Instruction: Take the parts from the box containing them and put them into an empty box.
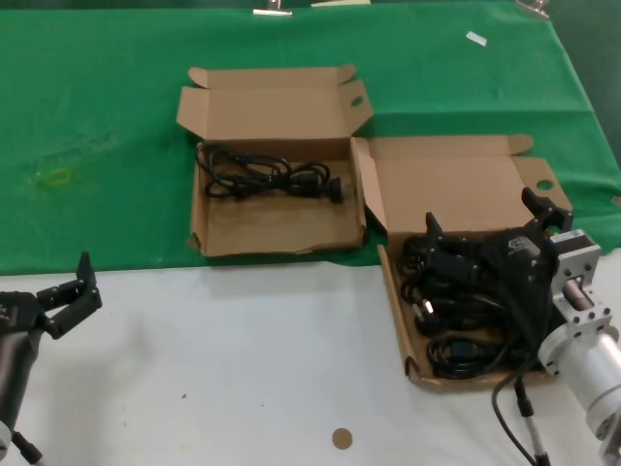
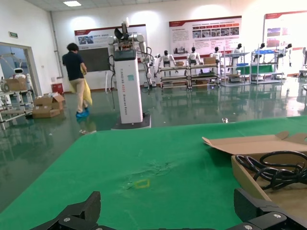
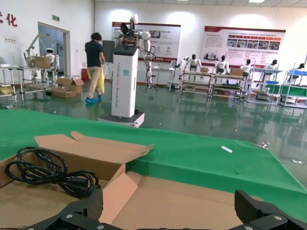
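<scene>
Rightward, right pincer (image 1: 485, 225) spread wide above the cords (image 1: 461, 311); left pincer (image 1: 73, 291) wide, off the boxes.

Matt brown cardboard forms both shallow mailer boxes (image 1: 277, 233) (image 1: 456, 194), which hold smooth black rubbery cords (image 1: 267, 178), resting on matt green cloth (image 1: 97, 146) and a smooth white tabletop (image 1: 243, 369).

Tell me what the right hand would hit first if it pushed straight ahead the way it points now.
Probably the raised brown cardboard lid of the box it hovers over: the right hand, fingers open, points across that box toward the lid. Beyond it lies green cloth. Depth is uncertain.
</scene>
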Action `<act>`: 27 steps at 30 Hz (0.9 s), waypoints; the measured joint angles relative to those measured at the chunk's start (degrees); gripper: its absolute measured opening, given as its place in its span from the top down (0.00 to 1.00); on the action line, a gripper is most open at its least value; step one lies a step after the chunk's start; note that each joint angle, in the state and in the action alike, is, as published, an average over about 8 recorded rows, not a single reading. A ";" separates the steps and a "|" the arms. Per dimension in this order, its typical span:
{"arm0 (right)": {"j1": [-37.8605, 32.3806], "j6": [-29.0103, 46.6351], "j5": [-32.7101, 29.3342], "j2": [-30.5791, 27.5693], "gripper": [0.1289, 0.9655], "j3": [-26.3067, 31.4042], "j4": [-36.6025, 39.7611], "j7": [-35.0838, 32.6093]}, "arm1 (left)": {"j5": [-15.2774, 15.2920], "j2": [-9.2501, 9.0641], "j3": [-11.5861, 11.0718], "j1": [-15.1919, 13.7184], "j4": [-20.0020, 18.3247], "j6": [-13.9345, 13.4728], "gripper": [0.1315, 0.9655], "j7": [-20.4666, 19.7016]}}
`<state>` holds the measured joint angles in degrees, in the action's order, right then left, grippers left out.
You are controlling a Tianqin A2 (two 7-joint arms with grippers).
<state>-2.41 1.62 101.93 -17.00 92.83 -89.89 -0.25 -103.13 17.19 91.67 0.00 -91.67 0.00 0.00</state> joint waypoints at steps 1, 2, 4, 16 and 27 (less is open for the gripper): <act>0.00 0.00 0.00 0.00 0.00 0.00 0.00 0.00 | 0.00 0.00 0.00 0.00 0.00 0.00 0.00 0.00; 0.00 0.00 0.00 0.00 0.00 0.00 0.00 0.00 | 0.00 0.00 0.00 0.00 0.00 0.00 0.00 0.00; 0.00 0.00 0.00 0.00 0.00 0.00 0.00 0.00 | 0.00 0.00 0.00 0.00 0.00 0.00 0.00 0.00; 0.00 0.00 0.00 0.00 0.00 0.00 0.00 0.00 | 0.00 0.00 0.00 0.00 0.00 0.00 0.00 0.00; 0.00 0.00 0.00 0.00 0.00 0.00 0.00 0.00 | 0.00 0.00 0.00 0.00 0.00 0.00 0.00 0.00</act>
<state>-2.41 1.62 101.93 -17.00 92.83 -89.89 -0.25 -103.13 17.19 91.67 0.00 -91.67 0.00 0.00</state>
